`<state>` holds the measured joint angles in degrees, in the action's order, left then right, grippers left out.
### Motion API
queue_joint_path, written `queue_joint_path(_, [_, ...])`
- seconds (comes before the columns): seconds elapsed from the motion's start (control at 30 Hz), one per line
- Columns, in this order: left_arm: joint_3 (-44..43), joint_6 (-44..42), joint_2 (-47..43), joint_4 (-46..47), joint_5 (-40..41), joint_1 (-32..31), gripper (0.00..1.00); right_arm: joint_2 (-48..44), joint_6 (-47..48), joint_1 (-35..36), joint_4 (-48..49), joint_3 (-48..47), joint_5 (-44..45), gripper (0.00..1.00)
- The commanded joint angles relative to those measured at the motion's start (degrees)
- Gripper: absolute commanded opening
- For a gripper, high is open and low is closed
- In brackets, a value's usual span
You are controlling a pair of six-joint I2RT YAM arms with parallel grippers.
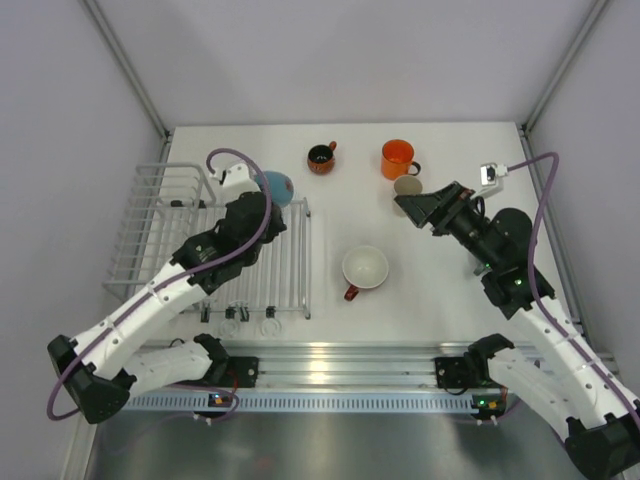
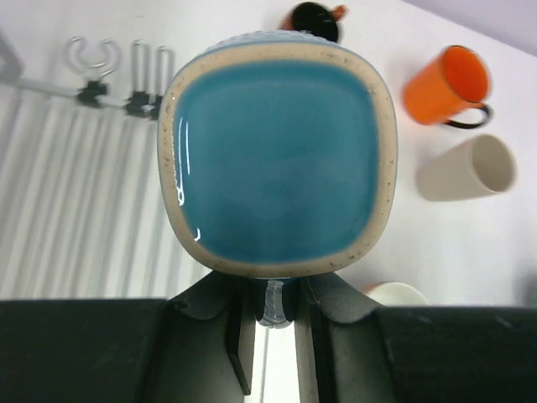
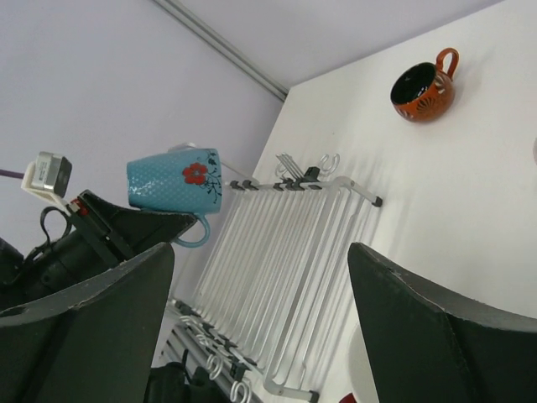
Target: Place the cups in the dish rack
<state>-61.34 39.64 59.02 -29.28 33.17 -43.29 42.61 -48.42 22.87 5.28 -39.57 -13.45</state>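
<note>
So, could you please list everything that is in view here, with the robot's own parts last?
blue mug: one, turquoise with a red flower, held up by its handle at the dish rack's far end
small mug: one, dark red with black inside, far middle of the table
orange mug: one, bright orange, right of the small mug
cream mug: one, cream-beige, just nearer than the orange mug
wide mug: one, red with white inside, table centre
dish rack: one, white wire, left side
table: one, white
left arm: one, white and black, over the rack
right arm: one, white and black, right side
left end effector: black, shut on the blue mug's handle
right end effector: black, open, empty
</note>
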Motion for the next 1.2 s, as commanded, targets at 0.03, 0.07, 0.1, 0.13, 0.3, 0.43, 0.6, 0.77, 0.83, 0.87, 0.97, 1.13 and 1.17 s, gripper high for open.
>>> queue_joint_path(0.03, [4.3, 8.4, -1.6, -4.2, 13.7, 0.4, 0.00, -0.2, 1.5, 0.6, -0.4, -3.1, 1.0, 0.85])
queue_joint_path(0.07, [5.0, 12.3, -1.6, -5.6, 14.4, 0.6, 0.00, -0.1, 1.4, 0.6, -0.5, -3.1, 0.9, 0.85])
queue_joint_path(0.1, [6.0, 14.6, -1.5, -8.7, 15.0, 1.0, 0.00, 0.1, 1.5, 0.6, -0.5, -3.2, 0.9, 0.85])
queue_joint_path(0.13, [6.3, 16.7, -1.3, -10.7, 15.9, 1.9, 0.00, 0.2, 1.5, 0.7, -0.5, -3.3, 0.9, 0.85])
queue_joint_path(0.3, [7.7, 28.6, 1.1, -20.9, 18.2, 4.4, 0.00, 0.2, 1.8, 0.6, -0.6, -3.2, 1.0, 0.85])
queue_joint_path(0.43, [9.1, 34.5, 2.6, -24.8, 19.0, 4.6, 0.00, 0.3, 1.8, 0.7, -0.9, -3.2, 1.0, 0.85])
queue_joint_path(0.6, [11.5, 40.5, 4.3, -27.1, 18.6, 4.6, 0.00, 0.5, 2.3, 0.6, -1.9, -3.8, 0.9, 0.85])
queue_joint_path(0.77, [13.1, 45.2, 6.3, -29.1, 17.6, 4.6, 0.00, 0.3, 3.3, 0.6, -3.0, -4.6, 1.2, 0.85])
queue_joint_path(0.83, [13.7, 46.7, 7.0, -29.8, 16.7, 4.7, 0.00, 0.5, 3.4, 0.6, -2.9, -4.7, 1.4, 0.85])
queue_joint_path(0.87, [14.6, 47.4, 6.9, -29.8, 16.4, 4.7, 0.00, 0.6, 3.3, 0.7, -2.9, -4.8, 1.4, 0.85])
queue_joint_path(0.97, [16.5, 49.9, 6.1, -30.1, 15.6, 4.7, 0.00, 0.7, 3.4, 0.6, -2.9, -4.8, 1.3, 0.85])
queue_joint_path(1.13, [18.8, 52.7, 5.0, -31.1, 15.5, 5.7, 0.00, 0.2, 3.7, 0.7, -3.2, -4.5, 1.6, 0.85])
queue_joint_path(1.17, [19.1, 52.8, 5.0, -31.1, 15.4, 5.8, 0.00, 0.1, 3.8, 0.6, -3.3, -4.5, 1.7, 0.85])
